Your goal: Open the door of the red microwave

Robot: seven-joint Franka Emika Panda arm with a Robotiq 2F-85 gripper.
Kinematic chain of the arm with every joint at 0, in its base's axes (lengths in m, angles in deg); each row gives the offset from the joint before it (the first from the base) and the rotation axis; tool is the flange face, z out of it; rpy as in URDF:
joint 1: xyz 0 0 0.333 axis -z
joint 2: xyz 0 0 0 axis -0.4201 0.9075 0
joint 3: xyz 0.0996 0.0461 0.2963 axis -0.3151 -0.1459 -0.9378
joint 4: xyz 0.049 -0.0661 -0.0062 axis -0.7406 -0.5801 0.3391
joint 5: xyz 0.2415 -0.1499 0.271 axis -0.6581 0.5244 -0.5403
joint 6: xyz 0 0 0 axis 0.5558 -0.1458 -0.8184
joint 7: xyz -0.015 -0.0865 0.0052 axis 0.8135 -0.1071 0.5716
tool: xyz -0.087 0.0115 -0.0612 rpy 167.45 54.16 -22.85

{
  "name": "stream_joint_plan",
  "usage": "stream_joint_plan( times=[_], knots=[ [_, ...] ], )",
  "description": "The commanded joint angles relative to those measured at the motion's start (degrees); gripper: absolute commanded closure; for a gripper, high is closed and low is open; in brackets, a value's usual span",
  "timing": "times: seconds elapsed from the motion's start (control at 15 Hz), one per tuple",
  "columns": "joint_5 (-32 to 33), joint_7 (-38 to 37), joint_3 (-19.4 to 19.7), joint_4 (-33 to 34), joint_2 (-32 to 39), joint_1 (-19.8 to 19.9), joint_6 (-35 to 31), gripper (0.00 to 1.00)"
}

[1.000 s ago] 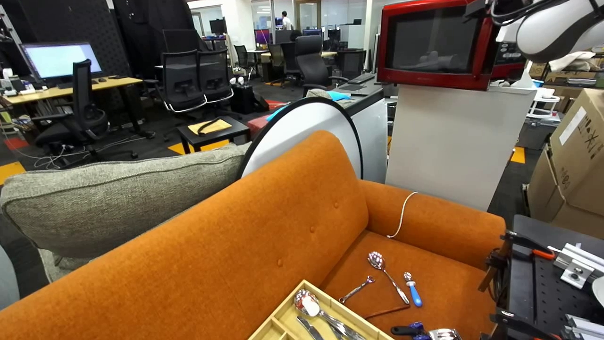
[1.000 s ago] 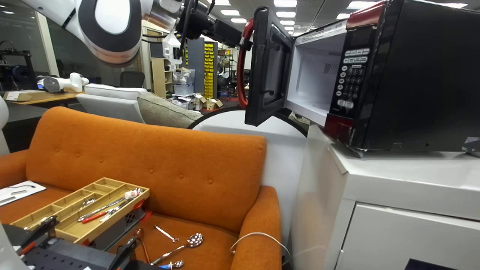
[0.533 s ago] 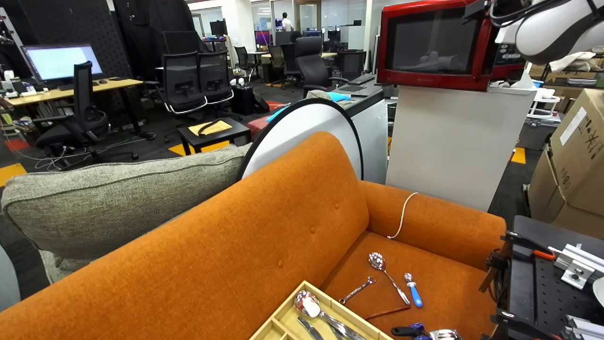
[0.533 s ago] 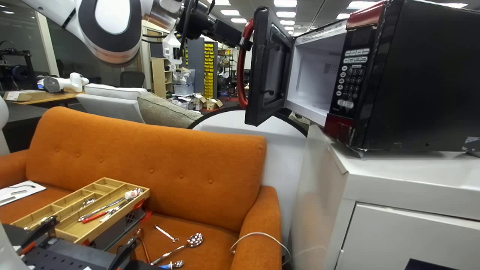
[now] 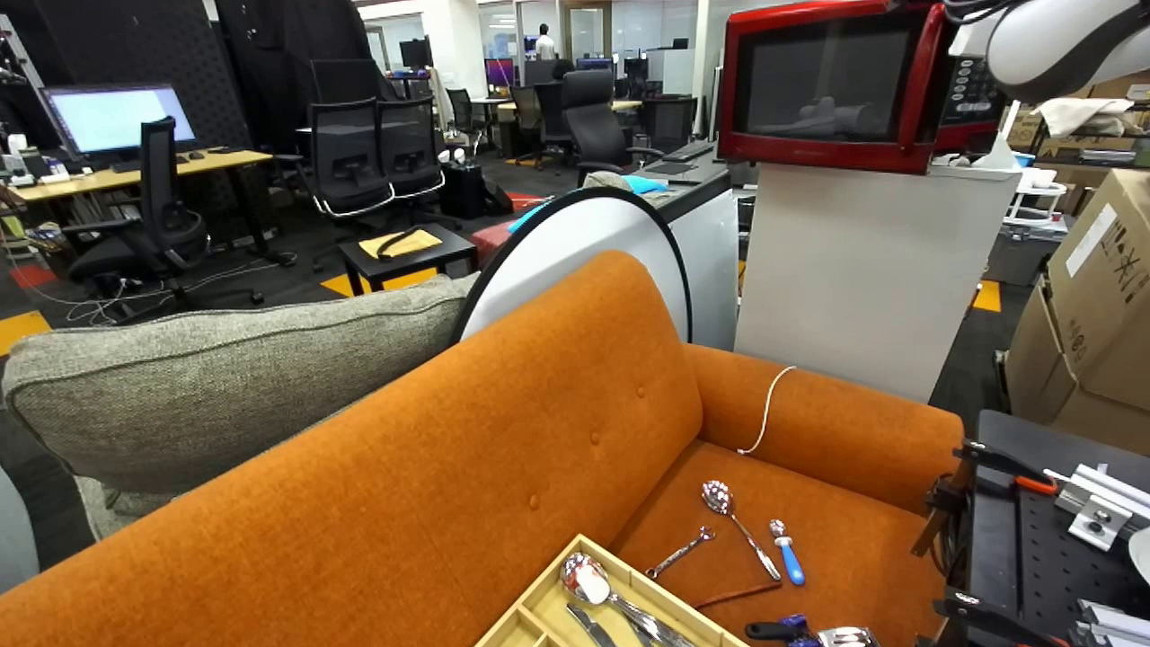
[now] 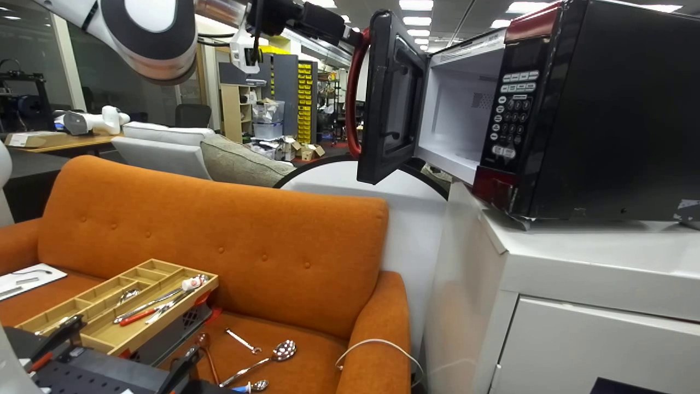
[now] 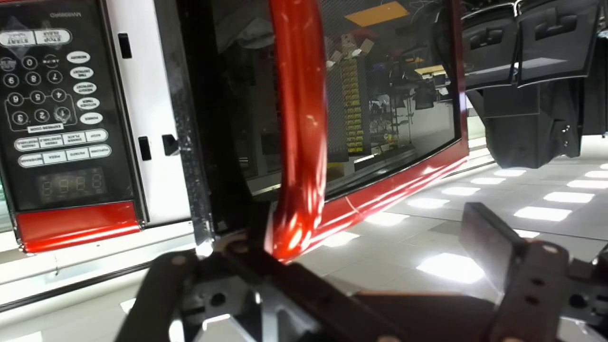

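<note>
In an exterior view, 1 red microwave sits at 2 o'clock, its door open. Loose on 1 orange sofa lie 1 slotted spoon, 1 wrench and 1 blue-handled scoop. The white arm extends from 10 o'clock, pointing just past 3 o'clock at its tip; its 2 fingers stand wide apart, 1 beside the red door handle, contact unclear.

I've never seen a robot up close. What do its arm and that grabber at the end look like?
The arm is white and smoothly rounded, with dark grey trim and shiny, coppery-looking bands. Black cables and a white boxy attachment sit near its end. The gripper is mostly black, with angular jointed links, round pivots and two fingers tipped with flat pads.
</note>
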Motion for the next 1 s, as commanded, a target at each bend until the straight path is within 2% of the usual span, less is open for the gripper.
stream_joint_plan(
  times=[0.0,0.27,0.4,0.47,0.53,0.93],
  knots=[
    [-1.25,0.1,0.69,-0.32,1.18,-4.75,0.0,0.0],
    [-2.39,-2.32,0.99,0.16,3.84,-16.42,-0.09,0.0],
    [-3.61,-2.3,0.51,-0.44,5.36,-19.81,0.0,0.0],
    [-3.8,-1.36,-0.26,0.52,4.35,-18.52,0.05,0.0],
    [-4.19,-1.37,-0.28,0.33,4.81,-19.58,0.19,0.0],
    [-4.2,-1.37,-0.2,0.26,4.2,-19.23,0.17,0.0]
  ],
)
